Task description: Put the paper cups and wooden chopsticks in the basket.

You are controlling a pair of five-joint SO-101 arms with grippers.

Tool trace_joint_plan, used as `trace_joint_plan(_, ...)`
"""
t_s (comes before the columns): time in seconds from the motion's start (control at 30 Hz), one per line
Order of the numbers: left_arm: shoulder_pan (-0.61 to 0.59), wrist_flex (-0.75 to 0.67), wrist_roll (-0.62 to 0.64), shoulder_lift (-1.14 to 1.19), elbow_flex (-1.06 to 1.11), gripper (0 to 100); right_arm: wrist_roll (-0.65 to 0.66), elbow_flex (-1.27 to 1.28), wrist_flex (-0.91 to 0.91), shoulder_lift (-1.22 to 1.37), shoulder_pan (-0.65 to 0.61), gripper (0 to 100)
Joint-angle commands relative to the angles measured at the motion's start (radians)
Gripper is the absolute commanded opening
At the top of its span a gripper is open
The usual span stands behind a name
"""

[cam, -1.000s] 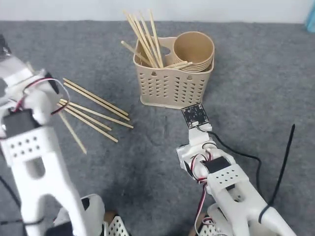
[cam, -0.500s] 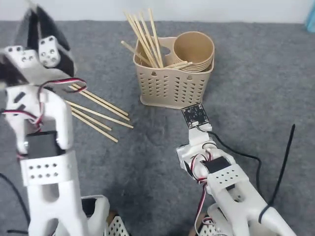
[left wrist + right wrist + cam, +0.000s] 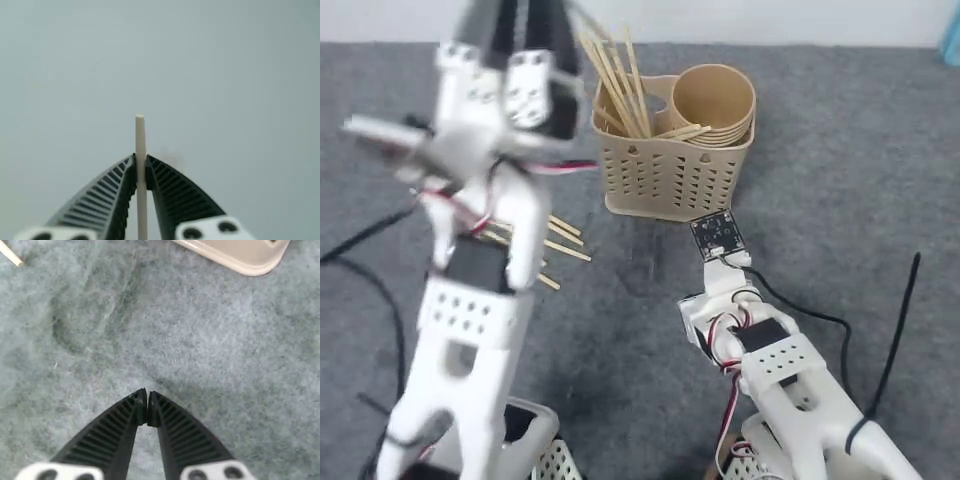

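The beige basket [image 3: 670,178] stands at the back of the grey carpet. It holds stacked paper cups [image 3: 713,98] and several upright wooden chopsticks [image 3: 616,82]. More chopsticks [image 3: 562,236] lie on the carpet to its left, partly hidden by the raised left arm. My left gripper [image 3: 523,15] is high up, just left of the basket. In its wrist view the left gripper [image 3: 140,159] is shut on one chopstick [image 3: 140,134] that sticks out past the tips. My right gripper [image 3: 146,401] is shut on nothing, low over the carpet in front of the basket [image 3: 240,255].
The right arm [image 3: 760,350] rests in front of the basket, with its wrist camera board [image 3: 717,236] near the basket's front wall. A loose chopstick's end [image 3: 10,255] lies off to the side. Bare carpet stretches to the right of the basket.
The left arm has lifted from the far left and swung right toward the basket, now covering most of the loose chopsticks. The right arm has kept still.
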Motion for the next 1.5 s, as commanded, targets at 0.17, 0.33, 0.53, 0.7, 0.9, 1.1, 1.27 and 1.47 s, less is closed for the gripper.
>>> trace_joint_plan(0.17, 0.02, -0.021, -0.005, 0.238, -0.054, 1, 0.043, -0.009, -0.019, -0.007, 0.008, 0.7)
trace_joint_plan(0.33, 0.063, -0.021, -0.005, 0.242, 0.038, 1, 0.044, -0.009, -0.019, -0.007, 0.008, 0.7)
trace_joint_plan(0.53, 0.06, -0.021, -0.011, 0.241, 0.191, 1, 0.044, -0.009, -0.019, -0.007, 0.008, 0.7)
trace_joint_plan(0.7, 0.029, -0.023, -0.011, 0.241, 0.211, 3, 0.044, -0.009, -0.019, -0.007, 0.008, 0.7)
trace_joint_plan(0.9, 0.021, 0.129, -0.003, 0.184, 0.154, 23, 0.044, -0.011, -0.021, -0.007, 0.012, 0.7)
trace_joint_plan(1.1, 0.017, 0.381, -0.003, -0.035, 0.111, 26, 0.044, -0.014, -0.025, -0.007, 0.035, 0.7)
trace_joint_plan(1.27, -0.1, 0.535, -0.003, -0.239, 0.108, 26, 0.044, -0.012, -0.021, -0.007, 0.035, 0.7)
trace_joint_plan(1.47, -0.434, 0.632, 0.098, -0.285, 0.11, 26, 0.044, -0.011, -0.021, -0.007, 0.035, 0.7)
